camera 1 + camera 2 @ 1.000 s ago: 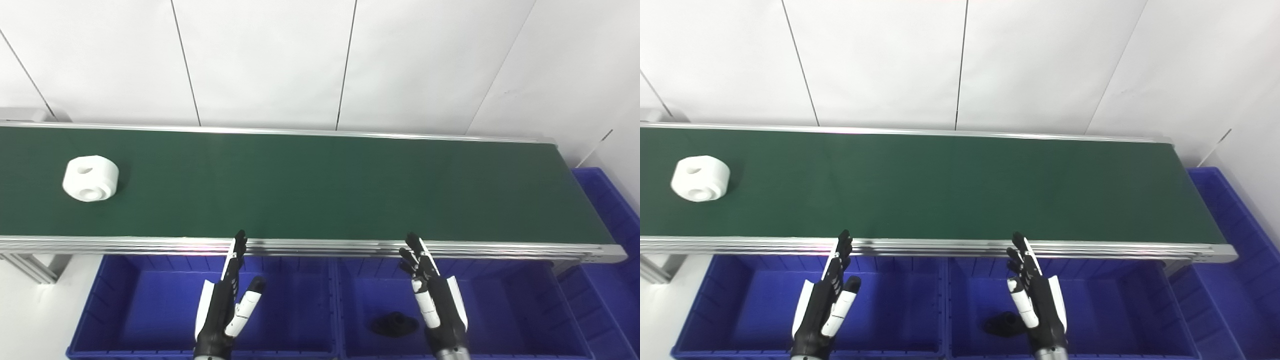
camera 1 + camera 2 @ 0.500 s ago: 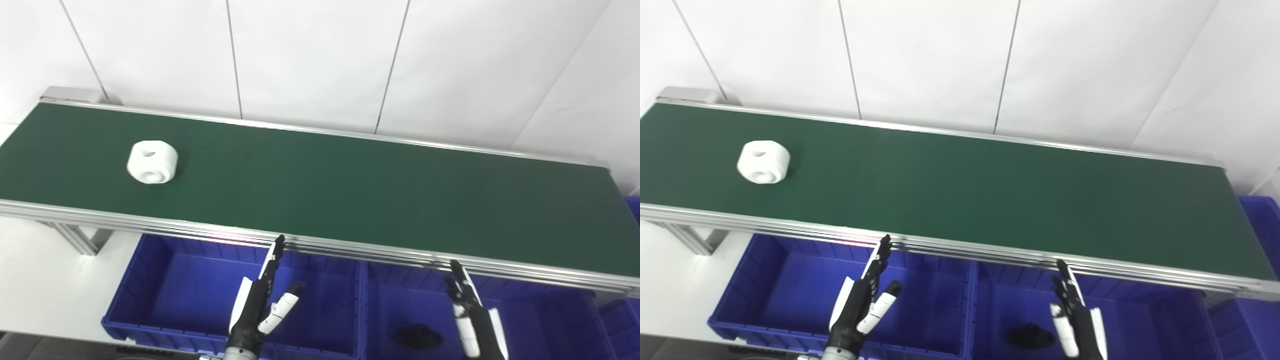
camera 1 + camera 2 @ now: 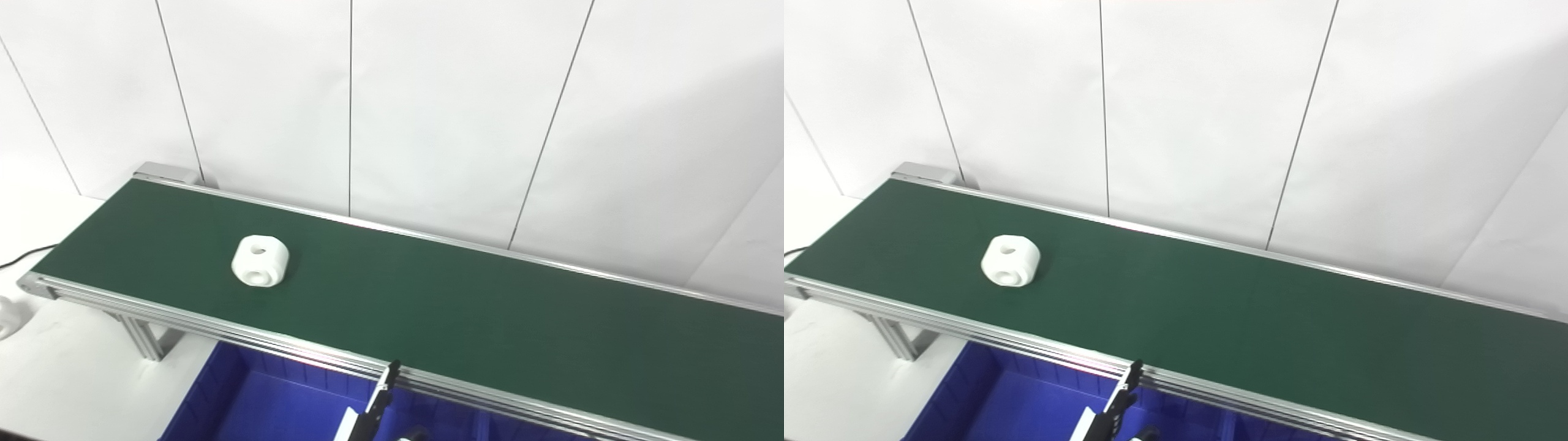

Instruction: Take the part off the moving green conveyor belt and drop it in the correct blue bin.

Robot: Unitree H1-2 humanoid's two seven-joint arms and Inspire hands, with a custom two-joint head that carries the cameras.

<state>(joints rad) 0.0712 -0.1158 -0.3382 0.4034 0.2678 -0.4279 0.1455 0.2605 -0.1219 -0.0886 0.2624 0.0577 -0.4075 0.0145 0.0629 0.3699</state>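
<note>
- The white part (image 3: 260,261), a chunky rounded block with a bore through its near face and a smaller hole on top, lies on the green conveyor belt (image 3: 465,312), up and to the left of the left robot hand (image 3: 373,413).
- Only the fingertips of that robot hand poke up from the bottom edge, just short of the belt's near rail; they look stretched out and hold nothing, but whether the whole robot hand is open I cannot tell.
- The right robot hand is out of view.
- A blue bin (image 3: 269,404) sits under the rail beside the left robot hand.
- By my reading the left robot hand is the nearer, and the bore points roughly toward the rail.
</note>
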